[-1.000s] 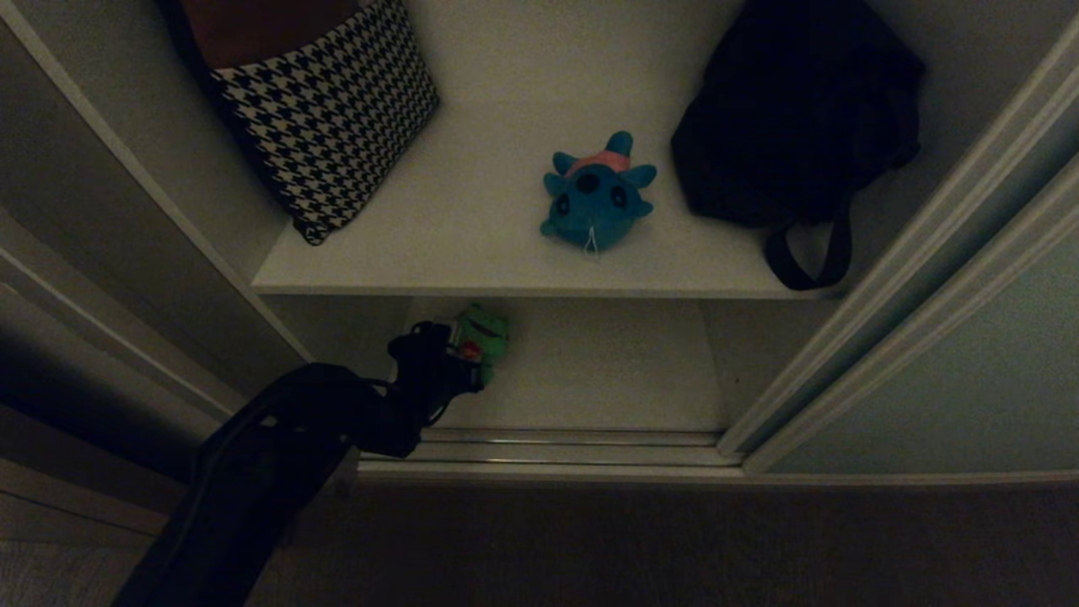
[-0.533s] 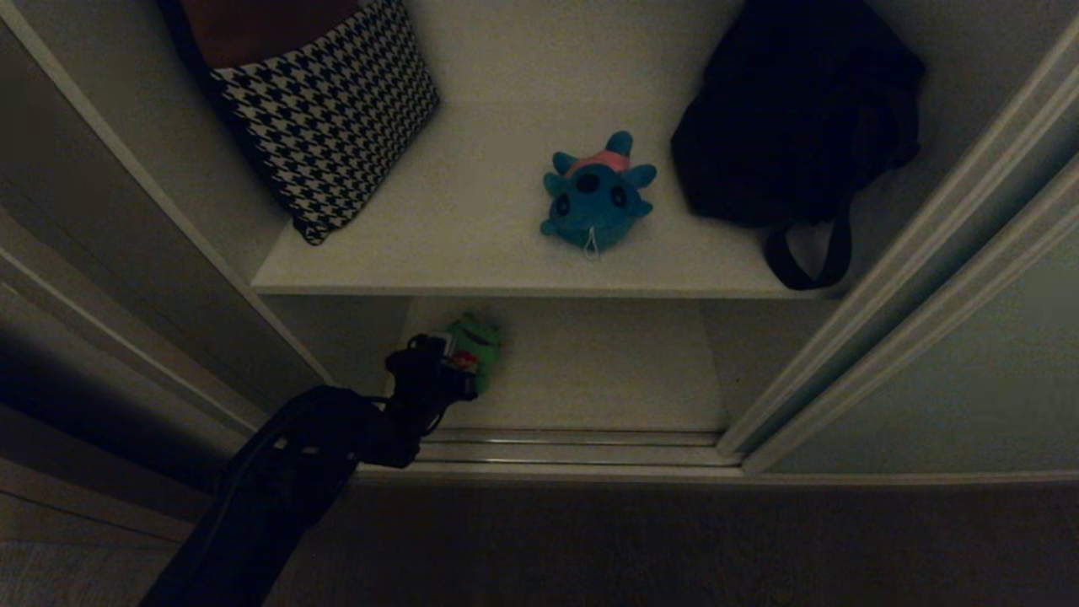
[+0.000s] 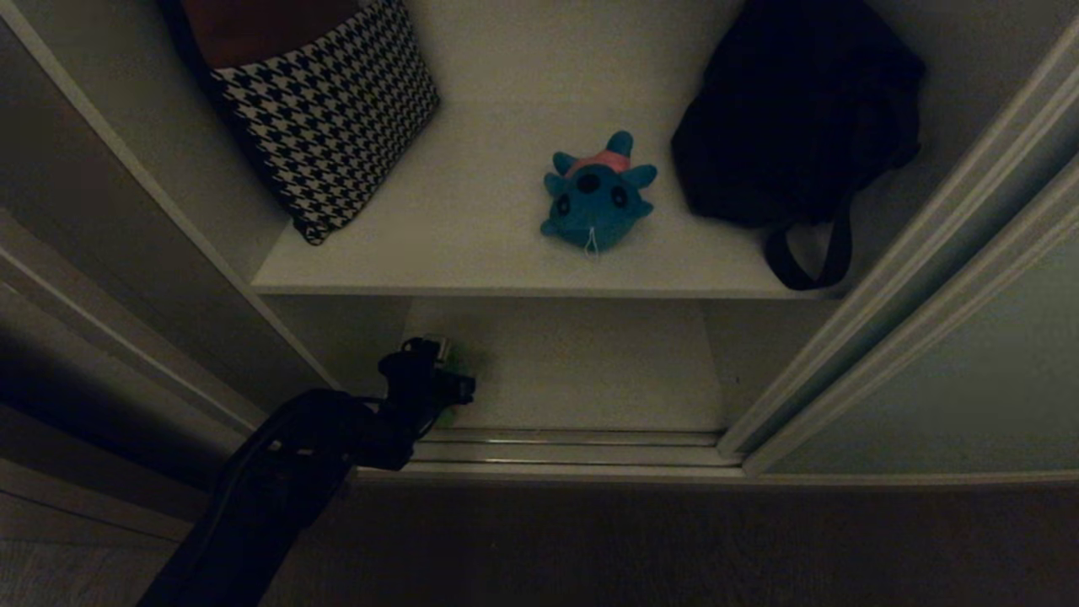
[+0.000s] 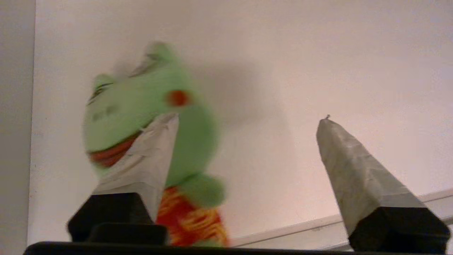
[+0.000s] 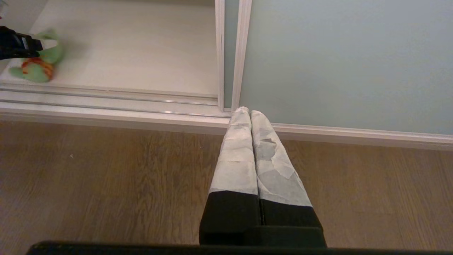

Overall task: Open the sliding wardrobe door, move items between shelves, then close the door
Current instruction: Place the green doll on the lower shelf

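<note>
Seen from the head: wardrobe standing open, with the sliding wardrobe door pushed over to the right. On the upper shelf, a blue plush toy near the middle, between a houndstooth cushion at the left and a black bag at the right, apart from both. On the lower shelf, the left gripper low at the left front corner, just behind the silvery rails. Green frog almost fully hidden there behind the dark gripper, only a small green edge visible.

Shown much better from the left wrist: fingers spread wide apart, the frog blurred, upright, beside one finger and partly behind it, with nothing pressed against the other finger. Not gripped, so far as visible. Red and yellow belly low near the finger base, white shelf board behind.

Added only by the right wrist view: right gripper pressed closed and empty, hanging above the wooden floor in front of the door edge. Far off in that view, the frog lying on the lower shelf with the tip of the left gripper right at it. Contact not clear from there.
</note>
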